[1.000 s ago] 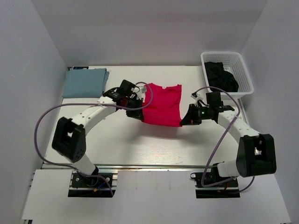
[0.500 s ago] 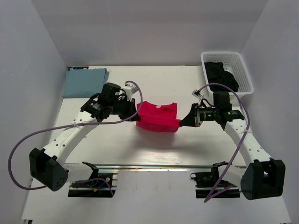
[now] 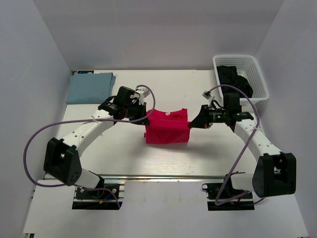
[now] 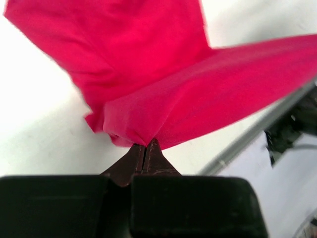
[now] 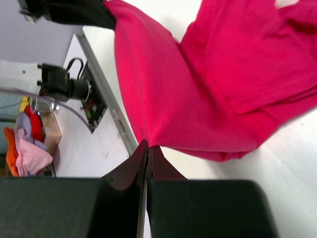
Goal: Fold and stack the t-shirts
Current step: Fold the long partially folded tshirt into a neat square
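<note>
Red t-shirt [image 3: 167, 130] sits mid-worktop [image 3: 124, 153], doubled over and stretched btwn both arms. L end effector [image 4: 145, 148] is clamped on its left edge and R end effector [image 5: 147, 148] on its right edge, jaws pinched tight on cloth. Blue-grey t-shirt [image 3: 90, 88] lies folded at far-left corner. White lattice basket [image 3: 260, 79] at far right, w/ dark cloth [image 3: 233, 79] inside.

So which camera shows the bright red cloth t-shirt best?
The top external view: it shows the whole crimson red cloth t-shirt, held between the left gripper and right gripper. Each wrist view shows only a close-up fold pinched by its gripper.
</note>
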{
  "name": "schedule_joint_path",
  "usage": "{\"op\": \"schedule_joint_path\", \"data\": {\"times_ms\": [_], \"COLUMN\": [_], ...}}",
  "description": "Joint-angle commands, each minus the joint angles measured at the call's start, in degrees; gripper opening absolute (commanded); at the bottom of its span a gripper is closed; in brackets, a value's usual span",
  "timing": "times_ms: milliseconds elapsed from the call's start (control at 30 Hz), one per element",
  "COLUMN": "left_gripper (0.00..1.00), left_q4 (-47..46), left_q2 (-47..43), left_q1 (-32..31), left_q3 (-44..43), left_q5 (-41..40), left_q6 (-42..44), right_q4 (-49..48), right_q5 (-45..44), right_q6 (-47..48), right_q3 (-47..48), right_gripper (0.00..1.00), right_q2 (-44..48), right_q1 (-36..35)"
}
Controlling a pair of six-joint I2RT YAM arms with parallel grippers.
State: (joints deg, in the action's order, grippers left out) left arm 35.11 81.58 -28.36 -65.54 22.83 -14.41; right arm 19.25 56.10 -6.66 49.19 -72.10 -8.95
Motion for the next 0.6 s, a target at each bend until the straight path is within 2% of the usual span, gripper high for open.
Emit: {"op": "schedule_joint_path", "data": {"times_ms": [0, 67, 200, 567], "left_gripper": [0.00, 0.00, 0.00, 0.00], "left_q4": [-5.47, -6.28, -5.67, -4.62], "left_q2": [3.04, 5.33, 9.99, 12.29], "left_q1": [0.94, 0.94, 1.99, 5.42], "left_q3": [-2.23, -3.89, -9.07, -12.07], "left_q5": [-4.64, -4.64, -4.64, -6.31], "left_q6": [-1.32, -1.32, -1.32, -1.32], "right_q4": [-8.51, -12.20, -13.53, -15.91], "right_q5": [-1.08, -1.34, -1.25, -1.95], "right_q6": [-4.15, -5.73, -6.70, -8.37], "right_q3": [3.80, 3.81, 5.83, 10.75], "right_gripper": [0.00, 0.00, 0.00, 0.00], "right_q2": [-2.95, -4.45, -8.67, -14.21], "right_q1": [0.95, 1.13, 1.57, 2.53]}}
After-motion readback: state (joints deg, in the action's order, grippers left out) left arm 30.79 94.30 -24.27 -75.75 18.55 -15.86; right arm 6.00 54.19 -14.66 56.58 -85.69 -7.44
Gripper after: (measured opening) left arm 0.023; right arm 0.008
